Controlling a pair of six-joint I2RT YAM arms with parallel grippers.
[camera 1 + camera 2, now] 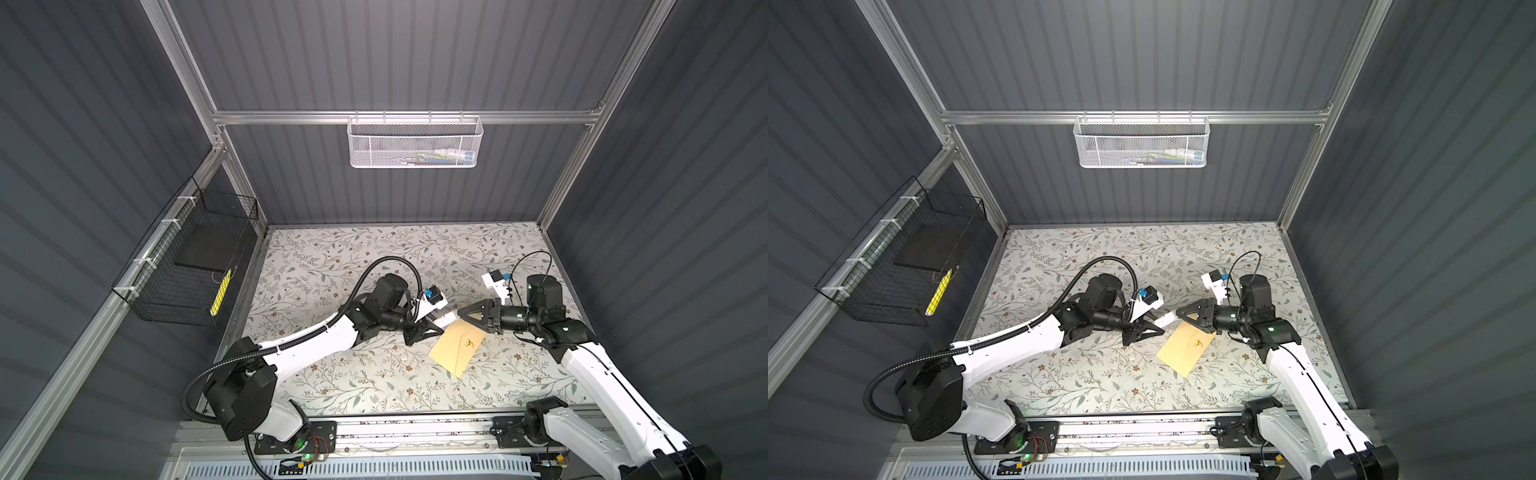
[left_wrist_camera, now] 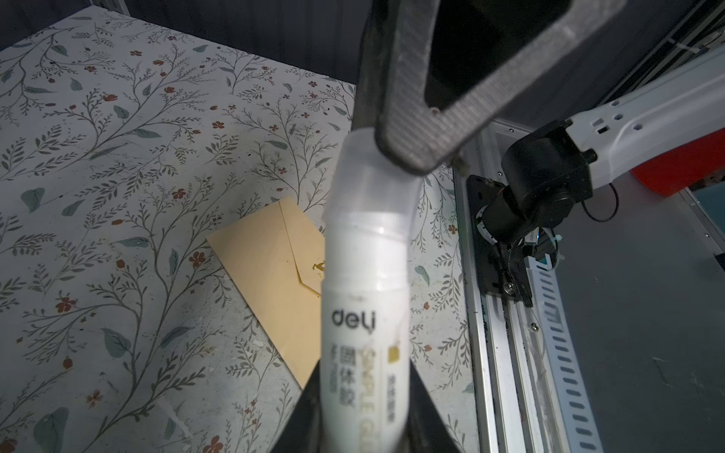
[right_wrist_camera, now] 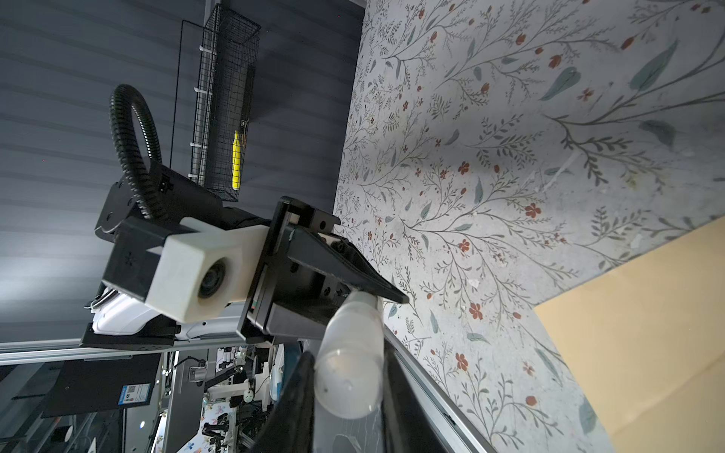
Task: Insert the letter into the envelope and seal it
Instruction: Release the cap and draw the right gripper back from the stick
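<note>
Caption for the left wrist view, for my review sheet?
Left fingers hold the glue stick by its body, right fingers pinch its cap; tan envelope lies on the floral table behind.

The white glue stick [image 2: 365, 298] reads "deli", "固体胶" and "SIMPLE GLU".

Left end effector [image 1: 436, 326] and right end effector [image 1: 460, 313] grip a stick [image 1: 445, 319].

Left arm [image 1: 307, 345] and right arm [image 1: 602, 374] wear white shells between black joint housings; a black corrugated hose [image 3: 119, 133] runs along the left, a thin black cable [image 1: 538, 252] along the right; left gripper [image 1: 439, 328] and right gripper [image 1: 462, 312] have black triangular open-frame fingers; white box-shaped wrist cameras [image 1: 438, 302] carry a blue part, perhaps a connector.
</note>
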